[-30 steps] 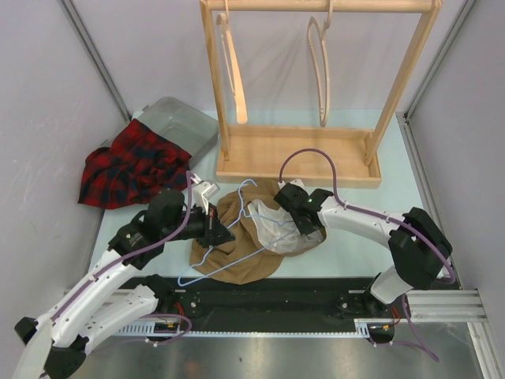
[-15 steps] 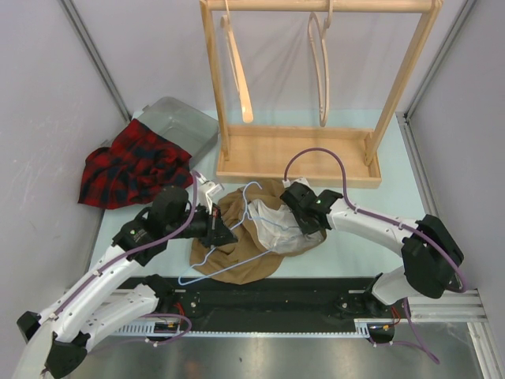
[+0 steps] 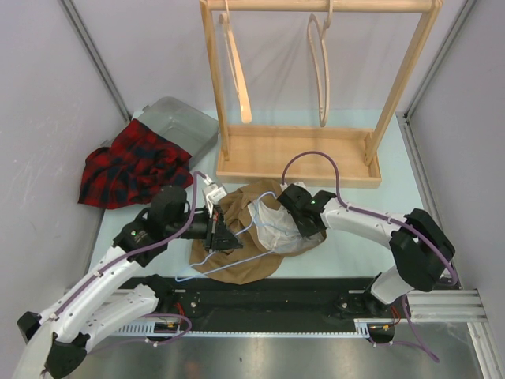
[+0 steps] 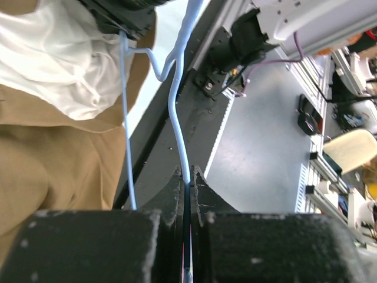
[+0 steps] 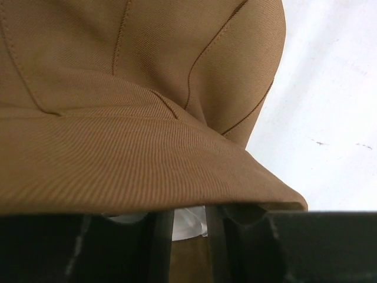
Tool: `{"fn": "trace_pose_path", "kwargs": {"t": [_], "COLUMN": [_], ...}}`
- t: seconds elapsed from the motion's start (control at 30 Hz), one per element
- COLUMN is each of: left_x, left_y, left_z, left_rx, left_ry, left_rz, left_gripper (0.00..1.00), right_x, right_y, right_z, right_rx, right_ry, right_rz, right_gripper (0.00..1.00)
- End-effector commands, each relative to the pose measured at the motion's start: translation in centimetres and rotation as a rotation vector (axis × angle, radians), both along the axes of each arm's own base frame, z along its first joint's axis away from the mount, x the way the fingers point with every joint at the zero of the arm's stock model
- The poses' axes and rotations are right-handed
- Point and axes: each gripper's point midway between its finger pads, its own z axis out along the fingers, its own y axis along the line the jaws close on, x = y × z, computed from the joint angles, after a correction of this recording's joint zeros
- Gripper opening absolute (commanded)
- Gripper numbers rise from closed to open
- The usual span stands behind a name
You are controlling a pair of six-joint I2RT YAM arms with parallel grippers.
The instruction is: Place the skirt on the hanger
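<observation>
Between the two arms, skirt (image 3: 241,264): a crumpled brown heap at the near edge of the desk (image 3: 339,257), with its white lining (image 3: 276,225) turned out on the right side.
Handling: soft, light and floppy. It'll sag and fold wherever nothing holds it, and that smooth lining looks slippery to me.
Where to grab: the waistband edge looks best, brown cloth and lining pinched together. Lining alone would probably just slide.
Hanger (image 4: 171,103): thin pale-blue wire lying across the skirt. It's light and springy, so it's likely to swivel in a narrow grip.
Left end effector (image 3: 223,235): clenched hard on the hanger wire, which runs straight out from between the jaws.
Right end effector (image 3: 304,229): down on the lining side. Its wrist view shows the fingers (image 5: 160,247) a little apart, white cloth between them and a brown fold draped over the top. I cannot tell whether it's actually pinching.
Hidden: the waist opening can't be found in that heap. How much wire sits under or inside the cloth is unreadable, and the hook is hard to pick out.
Beyond: a wooden rack (image 3: 300,154) with two wooden hangers (image 3: 319,71) stands behind. A red plaid cloth (image 3: 134,166) and a grey tray (image 3: 189,122) sit far left.
</observation>
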Motion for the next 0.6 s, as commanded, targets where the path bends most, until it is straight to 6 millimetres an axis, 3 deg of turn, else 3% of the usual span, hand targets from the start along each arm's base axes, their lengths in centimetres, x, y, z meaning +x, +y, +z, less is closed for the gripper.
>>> {"fn": "trace_pose_path", "kwargs": {"t": [0.0,0.1,0.23,0.57], "left_x": [-1.5,-2.3,-2.5,-1.8], "left_y": [-1.0,-1.2,-1.2,-1.4], "left_z": [1.1,0.9,0.2,-0.9], "left_rx": [-0.085,-0.097,-0.076,-0.035], "left_ry": [-0.033,-0.033,-0.022,-0.010], "left_rz": [-0.119,-0.159,-0.168,-0.153], "left_gripper": [0.00,0.00,0.00,0.00], "right_x": [0.5,0.6,1.1,1.7], "right_y": [-0.4,-0.6,-1.0,-0.8], "right_z": [-0.2,-0.4,0.2,5.2], "right_rx": [-0.020,-0.031,-0.039,0.106], "right_ry": [-0.018,-0.023,-0.057,-0.184], "right_rz": [-0.029,-0.041,-0.070,-0.092], "right_gripper": [0.28,0.22,0.01,0.00]}}
